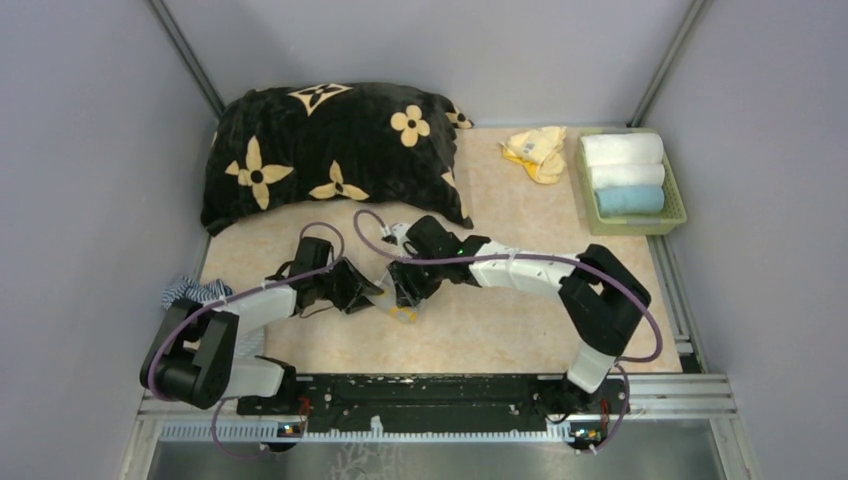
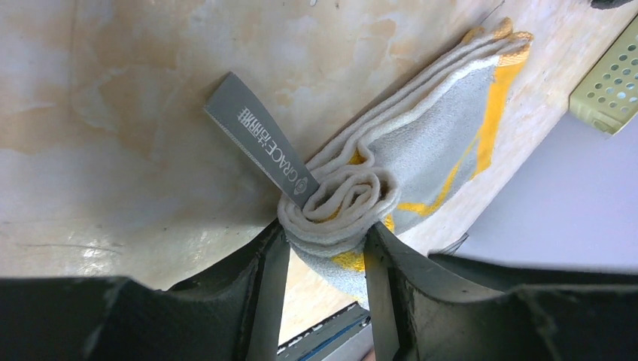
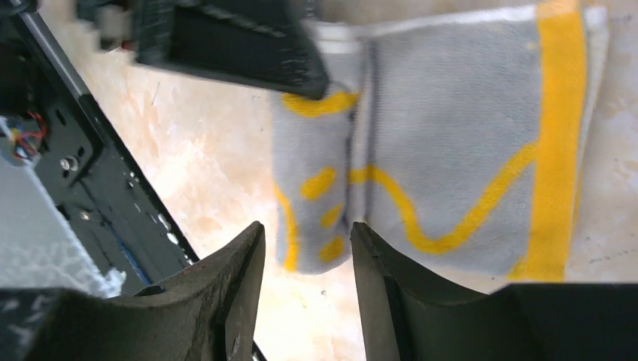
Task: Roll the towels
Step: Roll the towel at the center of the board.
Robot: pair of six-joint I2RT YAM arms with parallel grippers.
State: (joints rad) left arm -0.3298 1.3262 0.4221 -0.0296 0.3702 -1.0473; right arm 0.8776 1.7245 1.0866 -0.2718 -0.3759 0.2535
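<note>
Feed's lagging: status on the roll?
Left gripper opening around rolled end of grey-and-yellow terry towel. Right gripper open at the roll. Grey label tab sticks out.

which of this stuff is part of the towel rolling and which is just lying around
Job: grey-and-yellow towel, part rolled in the left pincer; yellow towel; rolled towels in the green basket.
Lying about: black flowered cushion; striped cloth.

A grey-and-yellow towel point(image 3: 451, 150) is seen laid on the marbled tabletop point(image 3: 218, 165), its left edge rolled up. The roll's far end is covered by the left gripper point(image 3: 301, 68). The right gripper point(image 3: 306, 226) is held with jaws apart just short of the near end. A black rail point(image 3: 98, 173) is seen at left.
</note>
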